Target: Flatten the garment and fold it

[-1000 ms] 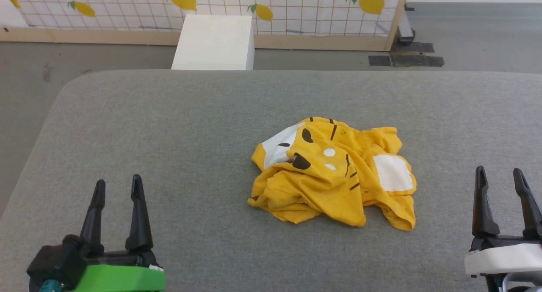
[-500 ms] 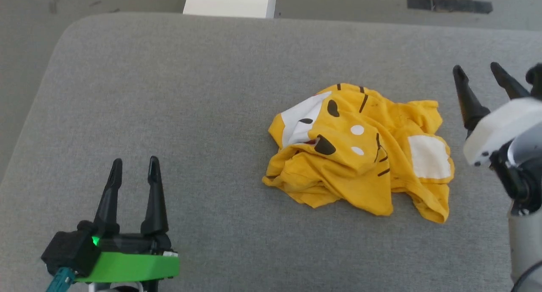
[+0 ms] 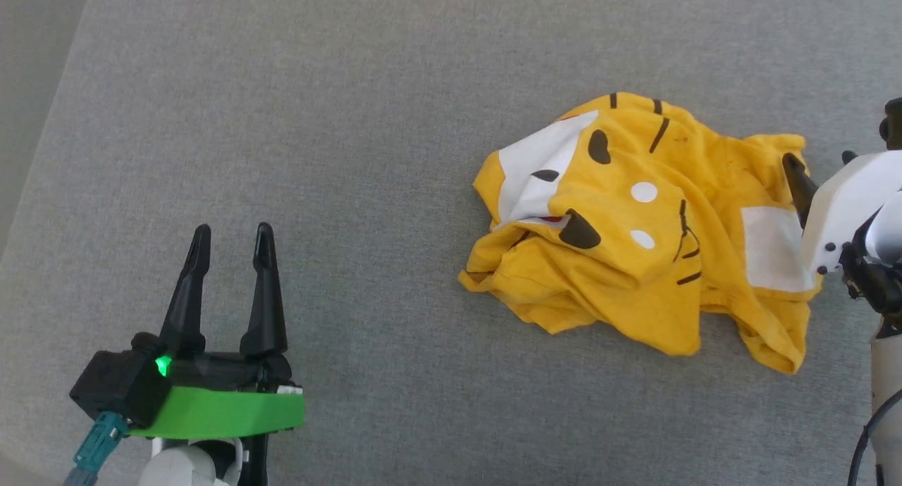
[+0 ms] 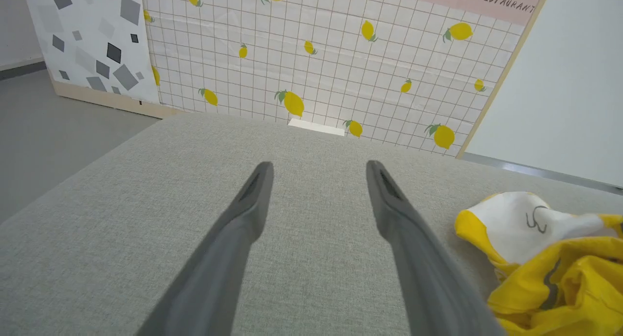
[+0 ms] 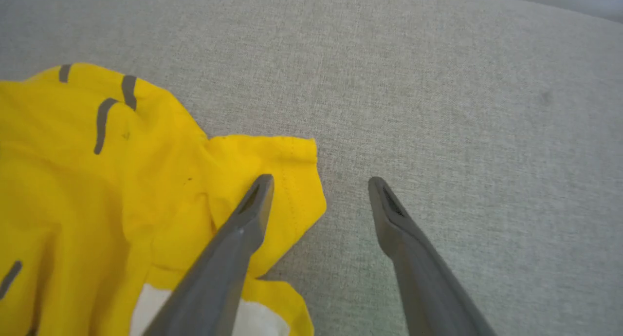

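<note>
Approach step before flattening: crumpled yellow cat-face T-shirt (image 3: 648, 232) lies right of centre on grey padded surface (image 3: 352, 120), right gripper (image 5: 320, 180) spread wide, straddling its far right hem, left gripper (image 3: 234, 227) wide, empty, well left; next move likely calls for pinching that hem.

Left gripper (image 4: 319, 165), two dark fingers spread wide over the grey fabric surface (image 4: 136, 214), nothing between them. The crumpled yellow garment (image 4: 550, 263) lies at lower right. Behind stands a lemon-printed grid panel (image 4: 336, 53).
</note>
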Robot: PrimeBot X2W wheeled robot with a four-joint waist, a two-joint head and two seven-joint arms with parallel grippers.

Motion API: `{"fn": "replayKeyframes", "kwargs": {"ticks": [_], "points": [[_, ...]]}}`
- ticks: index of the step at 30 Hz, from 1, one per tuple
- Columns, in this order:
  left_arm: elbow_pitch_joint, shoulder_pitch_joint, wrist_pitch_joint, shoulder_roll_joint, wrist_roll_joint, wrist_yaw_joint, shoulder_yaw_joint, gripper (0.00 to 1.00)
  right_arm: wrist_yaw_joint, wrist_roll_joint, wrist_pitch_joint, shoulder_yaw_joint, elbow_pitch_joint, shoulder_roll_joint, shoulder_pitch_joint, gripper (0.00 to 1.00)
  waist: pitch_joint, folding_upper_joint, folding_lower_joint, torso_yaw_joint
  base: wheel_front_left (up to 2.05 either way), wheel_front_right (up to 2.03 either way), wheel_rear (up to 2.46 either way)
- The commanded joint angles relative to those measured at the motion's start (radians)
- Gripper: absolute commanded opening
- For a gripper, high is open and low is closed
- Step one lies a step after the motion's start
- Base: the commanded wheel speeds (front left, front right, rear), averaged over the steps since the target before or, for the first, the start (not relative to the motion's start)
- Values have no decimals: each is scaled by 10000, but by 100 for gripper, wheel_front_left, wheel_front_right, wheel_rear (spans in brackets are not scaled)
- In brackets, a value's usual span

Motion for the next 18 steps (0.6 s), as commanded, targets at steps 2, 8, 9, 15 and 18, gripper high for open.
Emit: {"fn": "replayKeyframes", "kwargs": {"ticks": [2,8,9,15,18], "points": [[66,-217,-37,-64,-44,-57,52,100,-13,-88,148,-80,144,109,-136,100,381,-1,0,208,0,0,0],[189,-408,-37,-73,-48,-75,11,100,-13,64,430,43,371,280,-25,0,470,-1,0,253,0,0,0],[205,-422,-37,-73,-48,-76,7,100,-13,76,416,54,413,290,-26,0,445,-1,0,238,0,0,0],[363,-254,-38,-60,6,-78,70,100,-13,137,-413,22,331,306,-102,0,-145,-1,0,11,0,0,0],[405,-49,-38,-23,64,-79,111,100,-13,268,-763,-280,-50,135,-126,0,-636,-1,0,-143,0,0,0]]}}
